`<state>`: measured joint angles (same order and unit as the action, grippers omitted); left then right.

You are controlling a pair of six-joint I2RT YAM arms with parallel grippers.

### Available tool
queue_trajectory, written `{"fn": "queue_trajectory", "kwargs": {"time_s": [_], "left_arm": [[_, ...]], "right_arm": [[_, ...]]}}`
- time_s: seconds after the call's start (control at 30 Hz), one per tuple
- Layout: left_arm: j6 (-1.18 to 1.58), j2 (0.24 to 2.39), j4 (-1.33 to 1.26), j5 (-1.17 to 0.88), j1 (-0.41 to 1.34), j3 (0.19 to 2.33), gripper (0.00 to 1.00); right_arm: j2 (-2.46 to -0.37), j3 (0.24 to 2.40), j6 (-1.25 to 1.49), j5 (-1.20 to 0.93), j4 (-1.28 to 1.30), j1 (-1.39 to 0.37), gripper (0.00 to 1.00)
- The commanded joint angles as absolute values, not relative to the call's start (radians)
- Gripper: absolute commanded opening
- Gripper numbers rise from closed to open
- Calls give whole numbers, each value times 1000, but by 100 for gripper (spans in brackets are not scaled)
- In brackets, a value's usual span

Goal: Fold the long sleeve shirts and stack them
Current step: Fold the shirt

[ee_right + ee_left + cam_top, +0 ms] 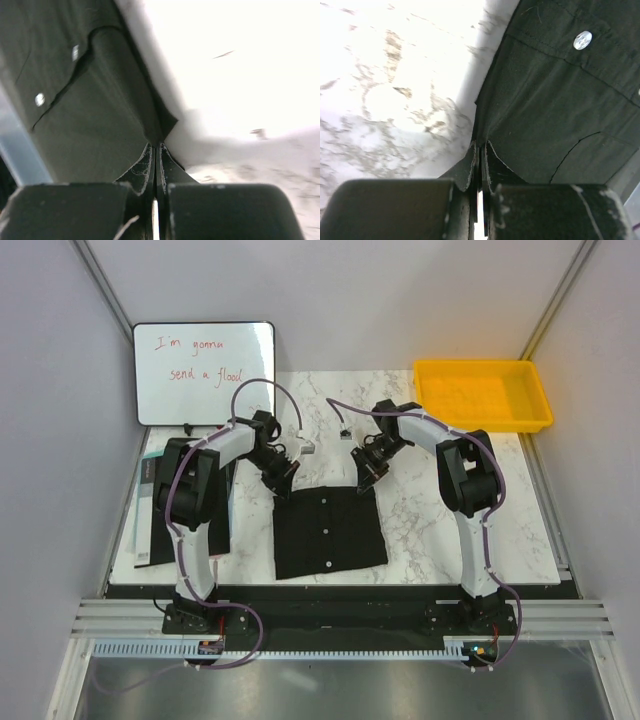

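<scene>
One black long sleeve shirt (328, 532) lies folded into a rectangle on the marble table, with its row of pale buttons facing up. My left gripper (283, 483) is at the shirt's far left corner. In the left wrist view this gripper (481, 145) is shut, pinching the edge of the shirt (555, 110) below a pale button (582, 40). At the far right corner is my right gripper (365, 480). The right wrist view shows it (156, 146) shut on a corner of the shirt (100, 125).
A whiteboard (204, 372) with red writing leans at the back left. A yellow tray (480, 365) sits at the back right. A flat black board with a pale edge (150, 510) lies left of the left arm.
</scene>
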<state>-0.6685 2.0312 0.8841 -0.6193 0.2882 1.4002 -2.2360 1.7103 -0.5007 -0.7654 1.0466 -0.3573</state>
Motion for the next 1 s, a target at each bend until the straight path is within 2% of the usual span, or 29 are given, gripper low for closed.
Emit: {"fn": "queue_trajectory", "kwargs": {"time_s": [0.0,0.2,0.23,0.27,0.3,0.37,0.4,0.47,0.5,0.53,0.63,0.7,0.73,0.8,0.83,0.87,0.9,0.97], "left_arm": [[-594,2092,804,-514,276,1509,5],[-509,2196,810,-498,284,1713,5],[-497,2203,810,-505,284,1729,6],[-489,2206,808,-512,282,1744,13],[-482,2203,810,-529,281,1755,17],[-466,2155,808,-599,270,1744,28],[-454,2132,799,-626,267,1727,33],[-420,2044,792,-711,250,1706,40],[-408,2011,767,-725,247,1671,43],[-382,1969,744,-732,247,1648,55],[-319,1844,687,-748,245,1568,59],[-267,1774,660,-791,247,1502,61],[-193,1755,631,-848,245,1476,69],[-109,1692,592,-923,250,1366,71],[16,1662,493,-984,255,1308,89],[96,1632,429,-1012,258,1173,99],[248,1577,367,-1029,273,1104,99],[381,1534,172,-1055,300,937,99]], "right_arm": [[-2238,1706,-399,-589,882,-345,0],[-2273,1770,-311,-511,813,-284,0],[-2272,1784,-310,-512,813,-279,3],[-2264,1796,-308,-543,818,-272,7],[-2255,1813,-302,-567,825,-268,20],[-2211,1822,-275,-647,834,-268,35],[-2189,1806,-259,-663,834,-267,49],[-2114,1757,-235,-690,833,-262,59],[-2085,1731,-204,-710,813,-258,77],[-2053,1698,-187,-715,798,-243,85],[-1945,1600,-150,-713,773,-210,88],[-1867,1516,-97,-744,744,-169,85],[-1803,1479,-74,-758,726,-158,85],[-1732,1357,-14,-839,631,-160,87],[-1670,1307,102,-929,577,-170,88],[-1645,1217,174,-968,530,-184,90],[-1626,1175,243,-1000,411,-205,93],[-1592,1073,421,-1055,287,-305,98]]}}
